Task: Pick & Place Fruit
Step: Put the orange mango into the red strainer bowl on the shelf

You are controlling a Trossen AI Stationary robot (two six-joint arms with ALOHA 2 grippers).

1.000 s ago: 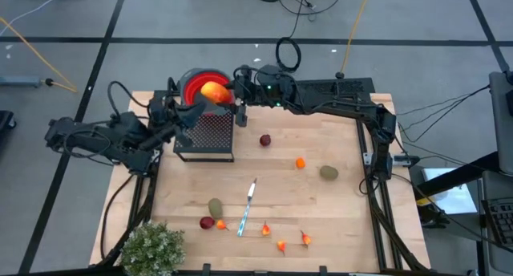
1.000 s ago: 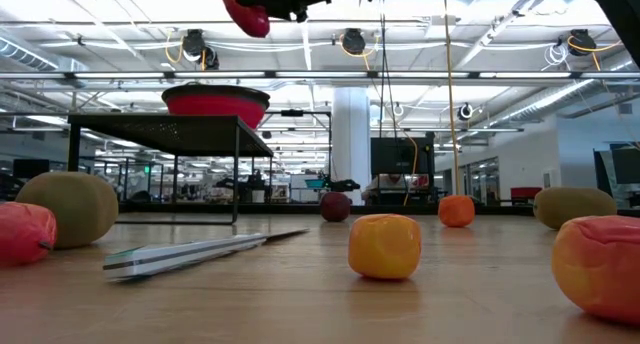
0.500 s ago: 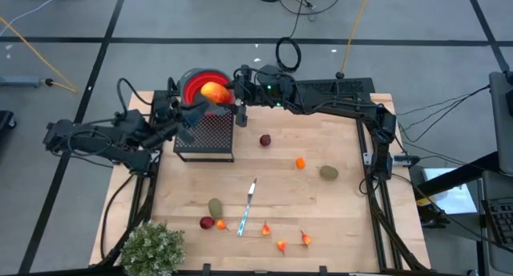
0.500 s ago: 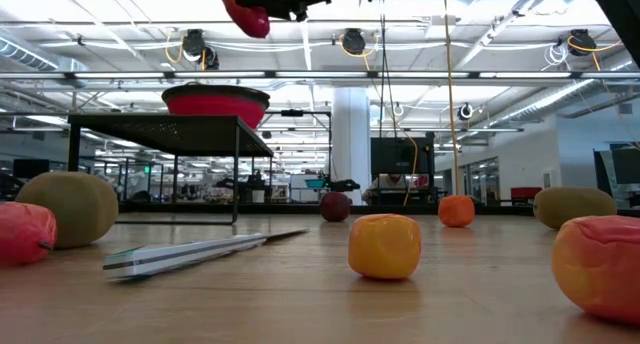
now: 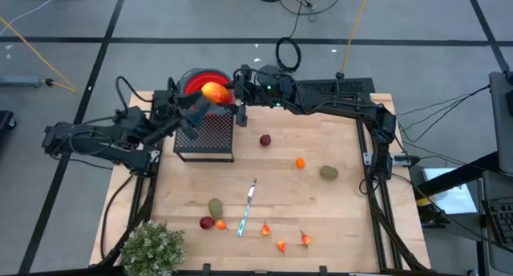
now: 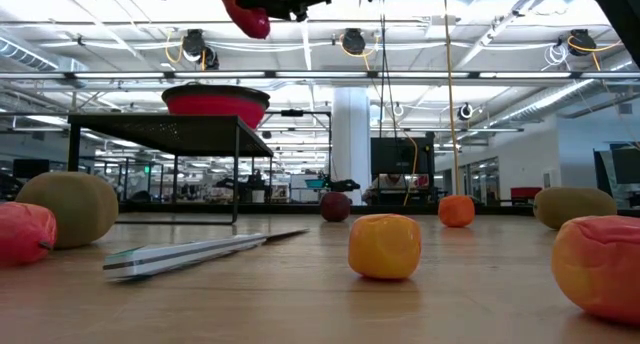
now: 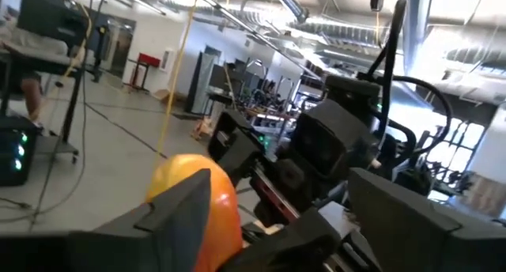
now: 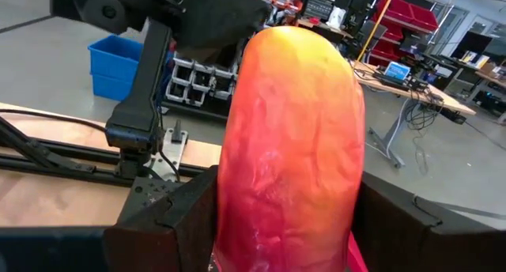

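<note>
Orange-red elongated fruit (image 5: 213, 91) clamped in right gripper (image 5: 227, 93) above red bowl (image 5: 192, 81); left gripper (image 5: 195, 109) open, just beside.

Grey tiled floor (image 5: 72, 35) surrounds the wooden bench (image 5: 321, 212), with black cables (image 5: 288, 51) trailing near its far edge; bright ceiling lamps (image 6: 350, 41) and pipes run overhead.

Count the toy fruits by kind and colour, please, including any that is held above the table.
Long orange-red fruit: 1
Dark-red balls: 2
Orange ball: 1
Olive ovals: 2
Small red-orange bits: 4
Total: 10
</note>
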